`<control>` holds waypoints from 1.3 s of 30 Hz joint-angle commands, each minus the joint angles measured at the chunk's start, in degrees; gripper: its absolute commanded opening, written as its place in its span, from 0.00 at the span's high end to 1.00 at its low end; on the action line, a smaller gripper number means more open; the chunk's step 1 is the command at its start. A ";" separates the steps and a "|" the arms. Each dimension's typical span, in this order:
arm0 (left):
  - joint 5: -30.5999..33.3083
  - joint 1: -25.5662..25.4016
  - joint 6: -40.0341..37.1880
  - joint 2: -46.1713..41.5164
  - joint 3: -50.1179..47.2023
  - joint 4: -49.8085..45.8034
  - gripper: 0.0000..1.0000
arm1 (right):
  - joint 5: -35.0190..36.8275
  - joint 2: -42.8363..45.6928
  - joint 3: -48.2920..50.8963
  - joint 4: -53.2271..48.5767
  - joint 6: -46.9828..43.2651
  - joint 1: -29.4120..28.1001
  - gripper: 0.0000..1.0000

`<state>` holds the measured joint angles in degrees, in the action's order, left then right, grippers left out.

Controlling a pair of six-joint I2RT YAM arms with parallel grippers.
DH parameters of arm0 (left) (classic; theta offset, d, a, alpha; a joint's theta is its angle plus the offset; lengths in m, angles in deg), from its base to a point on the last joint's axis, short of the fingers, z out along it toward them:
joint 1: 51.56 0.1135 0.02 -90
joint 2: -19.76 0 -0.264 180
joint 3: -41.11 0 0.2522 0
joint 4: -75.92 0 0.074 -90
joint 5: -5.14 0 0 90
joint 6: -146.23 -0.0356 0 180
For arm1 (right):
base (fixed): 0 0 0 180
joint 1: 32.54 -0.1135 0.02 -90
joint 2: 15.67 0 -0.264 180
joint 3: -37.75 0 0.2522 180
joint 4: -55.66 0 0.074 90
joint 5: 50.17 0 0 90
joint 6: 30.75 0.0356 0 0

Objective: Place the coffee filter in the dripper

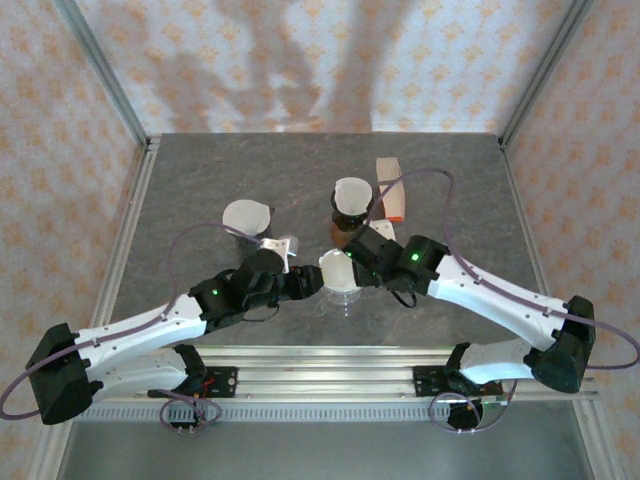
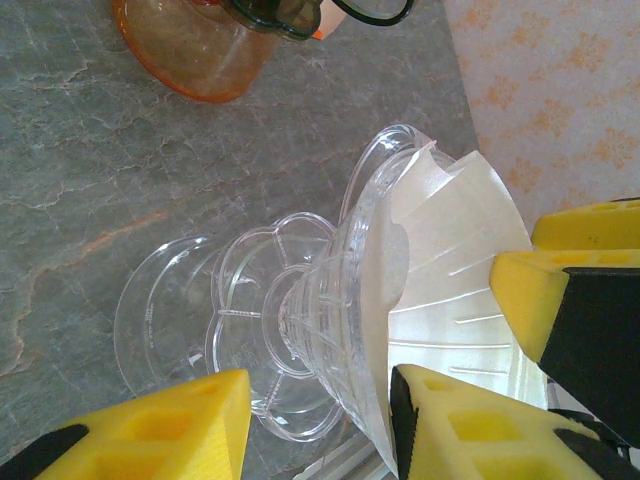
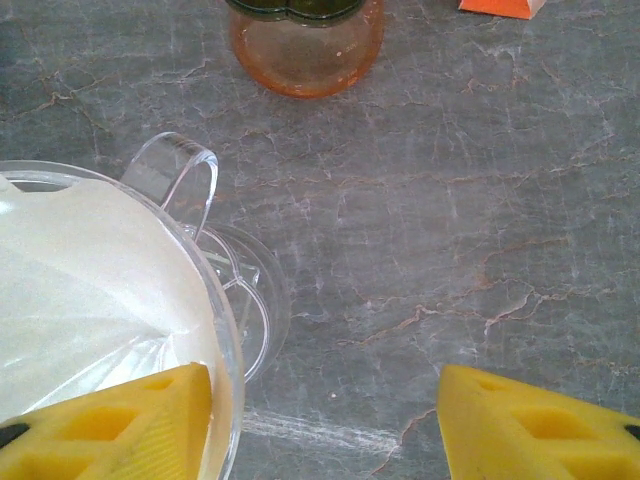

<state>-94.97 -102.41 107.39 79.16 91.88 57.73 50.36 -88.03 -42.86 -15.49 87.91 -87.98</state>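
Note:
The clear plastic dripper [image 1: 341,282] stands on the grey stone table between my two grippers. A white paper coffee filter [image 1: 337,266] lies inside its cone. In the left wrist view my left gripper [image 2: 320,400] straddles the dripper [image 2: 330,290]: one finger presses the filter [image 2: 450,240] against the inner wall, the other is outside the cone. My right gripper [image 3: 325,400] is open. Its left finger rests inside the rim [image 3: 222,330] on the filter [image 3: 90,270], and its right finger hangs over bare table. From above, the left gripper [image 1: 318,282] and right gripper [image 1: 350,260] flank the dripper.
An orange glass carafe [image 1: 350,212] topped by another filter cone stands just behind the dripper, also in the wrist views [image 2: 195,50] [image 3: 305,50]. An orange-and-white box [image 1: 392,188] lies to its right. A white cone [image 1: 247,217] sits at the left. Metal rails [image 1: 320,380] run along the near edge.

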 commanded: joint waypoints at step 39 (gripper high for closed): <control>-0.17 0.21 0.53 0.19 -0.87 0.41 0.57 | -1.83 -3.41 -5.37 3.16 -4.51 0.16 0.35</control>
<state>-94.97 -102.41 107.39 79.16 91.88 57.73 48.35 -94.30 -49.79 -12.08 81.51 -86.56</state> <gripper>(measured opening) 0.429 0.654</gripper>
